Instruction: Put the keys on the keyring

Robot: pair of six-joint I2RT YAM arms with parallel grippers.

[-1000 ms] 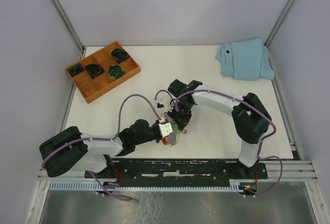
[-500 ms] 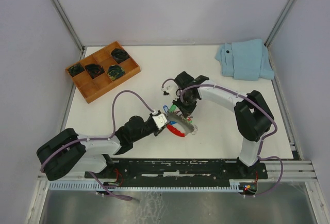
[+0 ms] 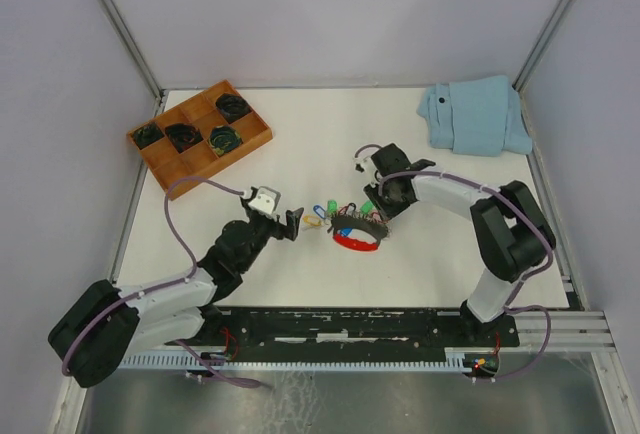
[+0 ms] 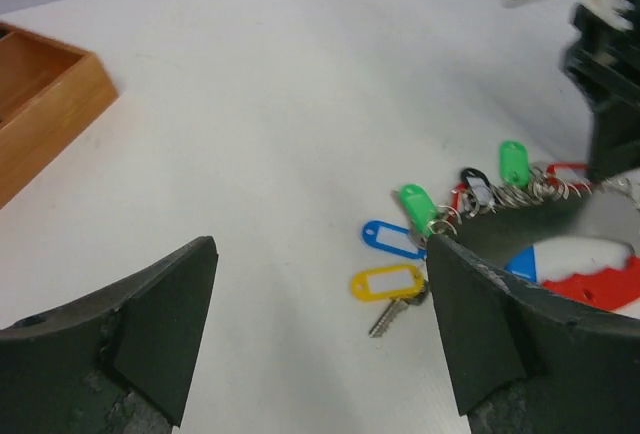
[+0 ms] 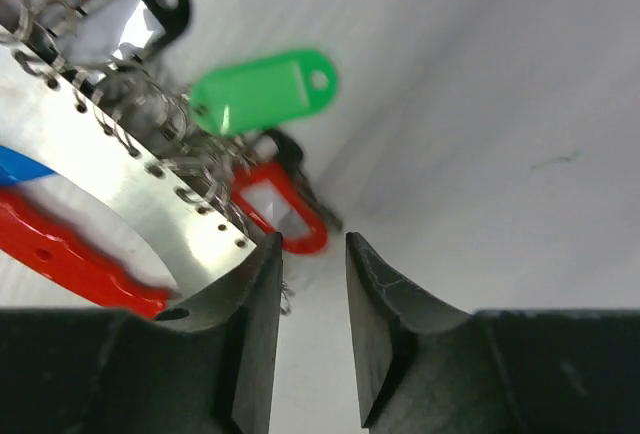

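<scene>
The right tool (image 5: 311, 254) stands with its fingers a narrow slit apart and nothing between them, its tips just beside the right edge of the keyring (image 3: 356, 242). The left tool (image 4: 320, 294) is spread wide and empty, off to the keyring's left and apart from it. The keyring lies flat on the bench (image 3: 300, 144) near the middle, between the two tools. The green-tagged key (image 5: 262, 92) and the red-tagged key (image 5: 278, 212) lie against the wire loops along its grey strap, apparently threaded on, though the loops are too fine to be sure. The step looks like letting go, so the right tool should lift straight up, since its tips could catch those loops and drag the bunch.
</scene>
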